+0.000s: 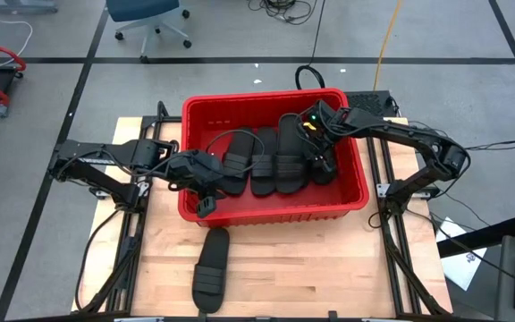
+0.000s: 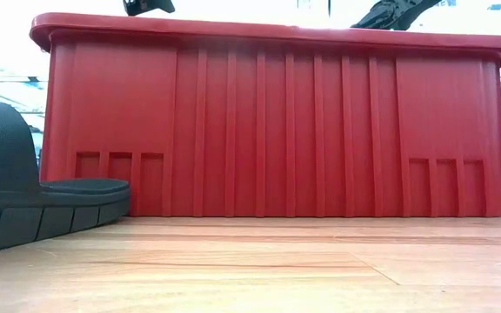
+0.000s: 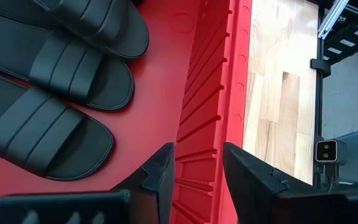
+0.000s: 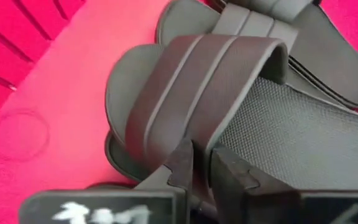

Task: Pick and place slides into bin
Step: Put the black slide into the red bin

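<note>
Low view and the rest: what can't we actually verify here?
- Bin contents: low view shows only its front wall, which hides every slide inside.
- Slide count in bin: high view, both arms cover part of the pile.
- Right gripper: right wrist view shows fingers nearly together at a slide's strap; actual grip unclear.
- Slide on table: low view cuts it off at the picture's left edge.
- Left gripper: open, over the bin's wall.

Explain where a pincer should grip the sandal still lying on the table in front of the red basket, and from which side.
Grip the sandal by its wide ribbed strap, coming straight down from above. It lies flat and sole-down on the table, apart from the basket, so the raised strap arches clear of the footbed and probably leaves room for one finger beneath. The flat sole edges give less to hold.
</note>
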